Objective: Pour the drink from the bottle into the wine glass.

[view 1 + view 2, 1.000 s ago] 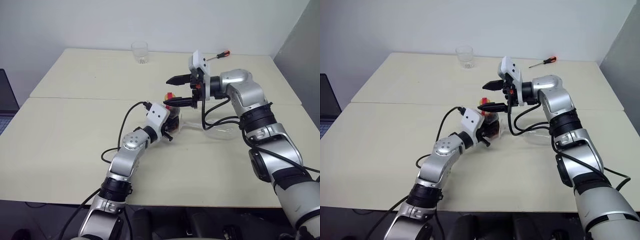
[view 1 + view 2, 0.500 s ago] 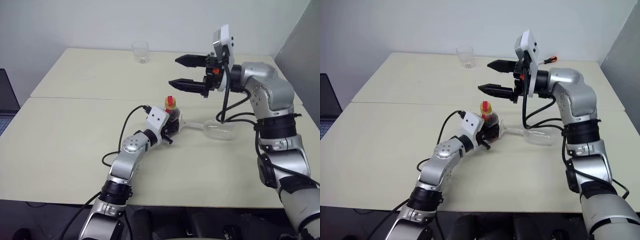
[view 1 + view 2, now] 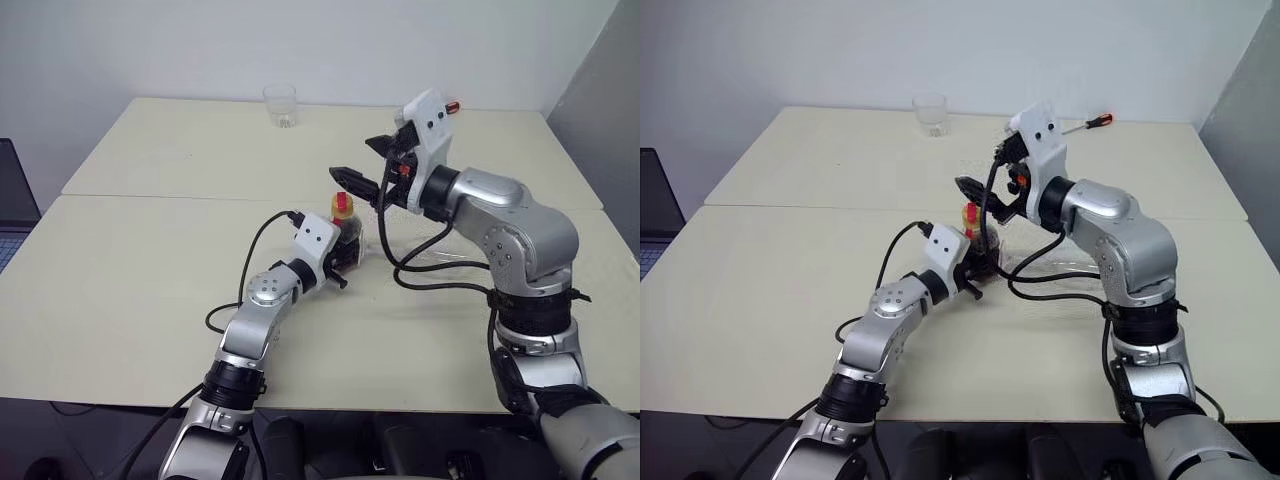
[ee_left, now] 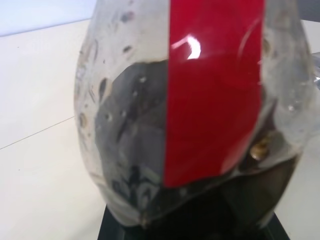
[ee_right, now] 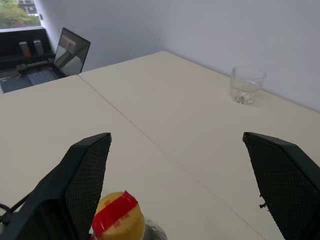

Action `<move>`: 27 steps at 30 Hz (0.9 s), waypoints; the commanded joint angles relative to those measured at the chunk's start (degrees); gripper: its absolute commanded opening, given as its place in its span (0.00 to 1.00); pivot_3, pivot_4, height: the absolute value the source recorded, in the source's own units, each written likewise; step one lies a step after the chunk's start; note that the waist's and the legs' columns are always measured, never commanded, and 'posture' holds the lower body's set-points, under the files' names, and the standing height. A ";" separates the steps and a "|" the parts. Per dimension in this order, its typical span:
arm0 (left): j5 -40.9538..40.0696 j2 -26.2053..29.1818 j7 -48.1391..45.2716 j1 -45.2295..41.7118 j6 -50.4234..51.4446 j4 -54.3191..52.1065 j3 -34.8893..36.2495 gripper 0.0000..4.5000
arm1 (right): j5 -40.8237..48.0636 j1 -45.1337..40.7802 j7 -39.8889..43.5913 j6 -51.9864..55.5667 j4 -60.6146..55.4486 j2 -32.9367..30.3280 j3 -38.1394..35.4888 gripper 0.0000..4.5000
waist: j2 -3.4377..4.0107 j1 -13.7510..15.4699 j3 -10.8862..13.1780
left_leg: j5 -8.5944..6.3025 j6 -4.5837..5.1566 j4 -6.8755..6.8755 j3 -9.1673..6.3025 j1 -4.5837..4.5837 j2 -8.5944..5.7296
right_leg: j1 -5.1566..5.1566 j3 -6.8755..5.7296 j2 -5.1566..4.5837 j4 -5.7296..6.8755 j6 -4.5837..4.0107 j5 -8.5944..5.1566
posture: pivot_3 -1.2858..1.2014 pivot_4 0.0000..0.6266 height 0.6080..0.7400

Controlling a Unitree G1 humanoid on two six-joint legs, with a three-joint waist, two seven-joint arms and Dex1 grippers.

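My left gripper is clamped on the bottle, upright on the table; my right gripper hangs spread just above its yellow cap. I judge the thin plastic light and squeezable, so I would grip the cap firmly. The wine glass, fragile, lies toppled beside it.

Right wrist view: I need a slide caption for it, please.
Open right gripper above the capped bottle, tumbler beyond.
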 commanded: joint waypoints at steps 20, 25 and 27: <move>1.20 -0.58 1.96 -2.87 -2.62 0.14 -0.35 0.17 | 0.33 4.00 -10.43 11.94 -8.93 3.49 3.46 0.96 | 0.00 -0.06 0.00 | 0.00 0.00 0.00 0.00 0.00 -0.01 | 0.00 -0.01 0.05 -0.03 0.14 -0.08 | 0.52 0.24 1.00; 1.05 -0.53 2.12 -2.75 -2.55 0.01 -0.45 0.17 | 0.40 3.66 -10.62 11.76 -8.75 3.62 3.78 0.64 | 0.00 -0.06 0.00 | 0.00 0.00 0.00 0.00 0.00 -0.01 | 0.00 -0.01 0.05 -0.03 0.14 -0.08 | 0.52 0.24 1.00; 1.00 -0.47 2.11 -2.62 -2.53 -0.16 -0.45 0.17 | 0.66 3.74 -10.51 11.90 -8.94 3.69 4.01 0.47 | 0.00 -0.06 0.00 | 0.00 0.00 0.00 0.00 -0.01 -0.01 | 0.00 -0.01 0.05 -0.04 0.14 -0.08 | 0.52 0.24 1.00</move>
